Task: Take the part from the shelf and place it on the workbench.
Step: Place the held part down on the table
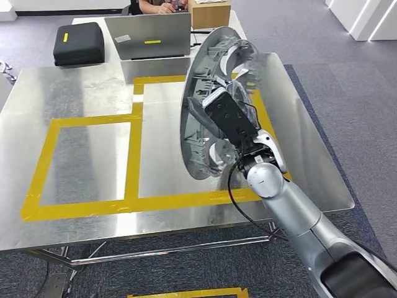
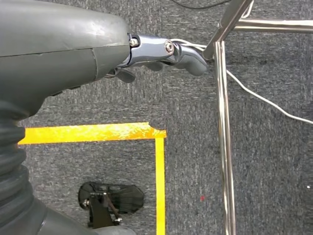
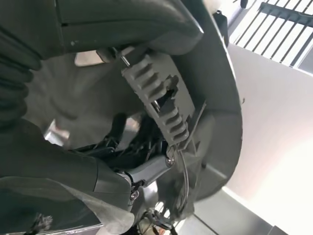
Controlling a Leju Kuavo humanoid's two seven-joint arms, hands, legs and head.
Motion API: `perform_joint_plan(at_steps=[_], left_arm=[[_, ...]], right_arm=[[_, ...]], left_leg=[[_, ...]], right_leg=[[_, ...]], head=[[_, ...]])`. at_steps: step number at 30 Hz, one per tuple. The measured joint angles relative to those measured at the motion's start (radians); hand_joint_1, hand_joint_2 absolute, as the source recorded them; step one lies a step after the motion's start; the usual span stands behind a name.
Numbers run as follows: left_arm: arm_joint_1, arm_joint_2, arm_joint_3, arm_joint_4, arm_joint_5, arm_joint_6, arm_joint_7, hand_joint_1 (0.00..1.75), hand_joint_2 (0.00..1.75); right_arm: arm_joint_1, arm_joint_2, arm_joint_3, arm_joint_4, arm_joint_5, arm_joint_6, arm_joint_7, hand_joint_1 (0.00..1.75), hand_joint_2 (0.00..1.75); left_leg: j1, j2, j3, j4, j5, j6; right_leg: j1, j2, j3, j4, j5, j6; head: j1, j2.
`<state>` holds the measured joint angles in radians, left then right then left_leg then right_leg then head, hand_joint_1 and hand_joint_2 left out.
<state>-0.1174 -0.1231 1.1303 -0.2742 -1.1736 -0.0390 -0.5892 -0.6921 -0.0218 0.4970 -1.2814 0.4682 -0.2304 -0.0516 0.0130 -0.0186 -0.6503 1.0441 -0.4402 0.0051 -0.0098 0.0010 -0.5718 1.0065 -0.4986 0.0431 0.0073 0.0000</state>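
Note:
A large round grey part (image 1: 213, 93) with ribs and openings on its inner face stands almost on edge above the right half of the metal workbench (image 1: 84, 93). My right hand (image 1: 224, 118) grips it from the inner side, the silver arm coming in from the lower right. In the right wrist view the part's ribbed inner face (image 3: 162, 98) lies close against the hand (image 3: 110, 181). My left hand (image 2: 162, 51) hangs beside the table leg above the carpet, fingers stretched out and holding nothing.
Yellow tape marks rectangles (image 1: 133, 149) on the workbench. Behind it stand a grey laptop (image 1: 149, 34), a black case (image 1: 78, 42) and a cardboard box (image 1: 208, 12), with a person (image 1: 159, 5) seated at the far side. Steel table legs (image 2: 221, 122) and a cable cross the carpet.

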Motion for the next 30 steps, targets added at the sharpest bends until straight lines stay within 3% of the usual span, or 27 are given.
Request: perform_joint_plan(at_steps=[2,20,30], left_arm=[[0.0,0.0,-0.003,0.001,0.003,0.0,0.0,0.0,0.0],[0.001,0.0,-0.031,0.003,0.04,0.001,0.013,0.0,0.0],[0.013,0.0,-0.035,0.003,0.079,0.008,0.012,0.0,0.0]], right_arm=[[-0.001,0.0,0.0,0.006,0.002,-0.002,0.002,0.0,0.0],[-0.022,0.0,-0.025,0.06,0.054,-0.057,0.05,0.0,0.0],[0.049,0.0,-0.063,-0.014,-0.087,-0.071,-0.056,0.0,0.0]], left_leg=[[0.001,0.0,0.0,0.0,0.0,-0.001],[0.003,0.0,0.001,-0.001,0.001,-0.002],[0.003,0.0,0.002,-0.001,0.001,-0.002]], right_leg=[[0.001,0.0,0.0,0.0,0.0,0.0],[0.001,0.0,0.0,0.001,0.0,-0.001],[0.001,0.0,0.0,0.001,0.0,-0.002]], head=[[0.0,0.0],[0.0,0.0],[0.0,0.0]])
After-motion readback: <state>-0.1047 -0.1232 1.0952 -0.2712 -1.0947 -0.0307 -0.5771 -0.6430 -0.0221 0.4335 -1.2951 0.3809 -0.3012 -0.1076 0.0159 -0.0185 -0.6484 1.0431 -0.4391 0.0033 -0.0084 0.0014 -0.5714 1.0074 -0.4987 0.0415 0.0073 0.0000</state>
